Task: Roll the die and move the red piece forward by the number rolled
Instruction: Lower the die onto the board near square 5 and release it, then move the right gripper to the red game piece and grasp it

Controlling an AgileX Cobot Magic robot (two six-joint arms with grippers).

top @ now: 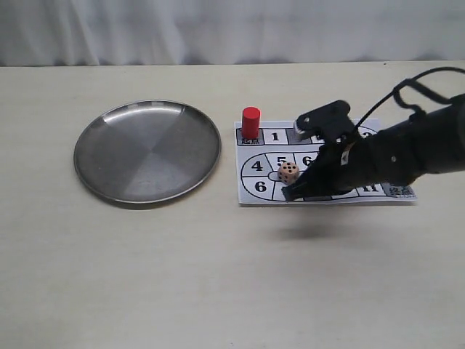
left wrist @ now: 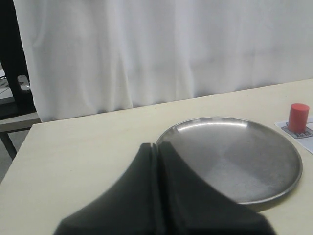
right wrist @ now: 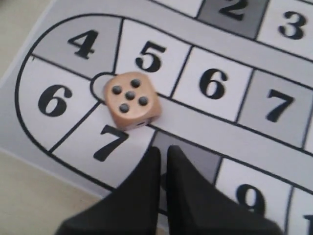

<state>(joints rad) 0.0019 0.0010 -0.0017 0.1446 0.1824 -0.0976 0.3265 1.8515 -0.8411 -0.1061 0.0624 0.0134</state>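
Note:
The tan die [top: 288, 172] [right wrist: 131, 99] rests on the paper game board [top: 254, 187], near squares 5 and 7, with five pips facing up. The red piece [top: 251, 122] [left wrist: 298, 117] stands upright on the board's far-left corner square, beside square 1. My right gripper [top: 293, 190] [right wrist: 163, 149] is shut and empty, hovering just to the near-right of the die, over the grey square past 7. My left gripper [left wrist: 156, 145] is shut, with nothing between its fingers, and sits off to the left of the steel plate; the exterior view does not show it.
A round steel plate [top: 147, 150] [left wrist: 234, 159] lies left of the board. The right arm [top: 392, 153] covers the board's right part. A white curtain [top: 218, 29] hangs behind the table's far edge.

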